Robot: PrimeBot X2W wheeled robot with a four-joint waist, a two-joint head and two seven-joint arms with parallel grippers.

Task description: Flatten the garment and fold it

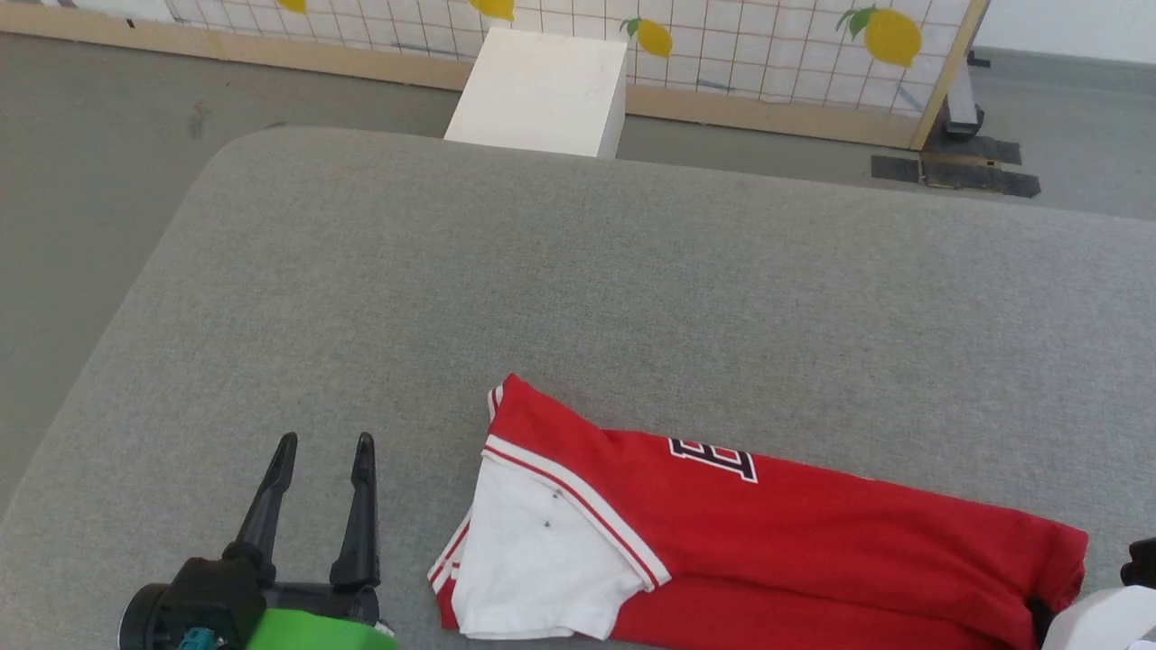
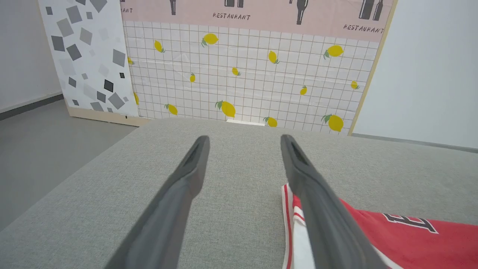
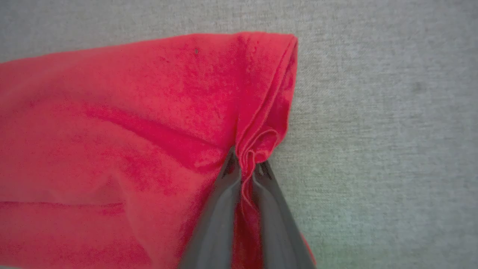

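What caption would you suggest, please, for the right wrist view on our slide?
Close-up: the right pincer shut on a bunched edge of the red garment, on a grey fabric surface.

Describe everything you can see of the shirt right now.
The shirt is red, soft knit by its look, lying bunched lengthwise and creased on the grey pad, not flat. Its white sleeve with red-white striped trim lies on top at the left end; part of black-and-white lettering shows at the far edge. The right claw is shut on a pinched fold at the right end.
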